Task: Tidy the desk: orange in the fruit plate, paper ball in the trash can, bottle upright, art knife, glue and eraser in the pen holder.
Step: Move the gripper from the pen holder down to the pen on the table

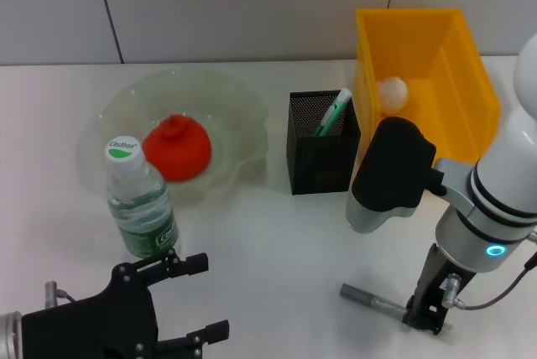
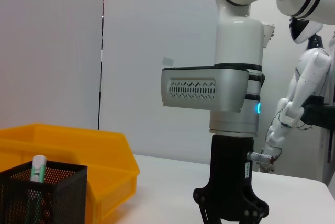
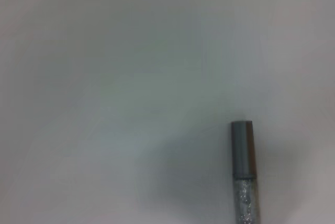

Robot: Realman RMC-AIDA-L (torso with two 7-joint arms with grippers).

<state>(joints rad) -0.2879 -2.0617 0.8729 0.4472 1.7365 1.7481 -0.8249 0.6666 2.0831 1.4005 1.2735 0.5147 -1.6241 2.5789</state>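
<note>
- Risk, art knife: the right gripper (image 1: 426,319), lower right of the head view, stands down over the rear end of the grey art knife (image 1: 372,300), which lies flat on the white desk (image 1: 277,241) in front of the pen holder. Whether its fingers have closed on the knife cannot be told. A hold this far from the middle could let the free end droop or swing on the lift; I judge it may then catch the holder's rim and not drop in.
- Risk, pen holder: it is light mesh standing free, so a sideways knock from the knife or the arm could tip it.
- Risk, bottle: the left gripper (image 1: 201,296), lower left, rests with its fingers apart and empty, near the upright water bottle (image 1: 139,201). Any careless move of that arm could topple it.
- Yellow trash bin (image 1: 470,82), upper right: holds the white paper ball (image 1: 392,91) against its inner left wall.
- Clear fruit plate (image 1: 239,103), upper left: holds the orange-red fruit (image 1: 177,148) near its centre.
- Black mesh pen holder (image 1: 319,162), centre: holds one green-and-white stick, probably the glue (image 1: 332,112), leaning toward the bin. No eraser can be made out in it.
</note>
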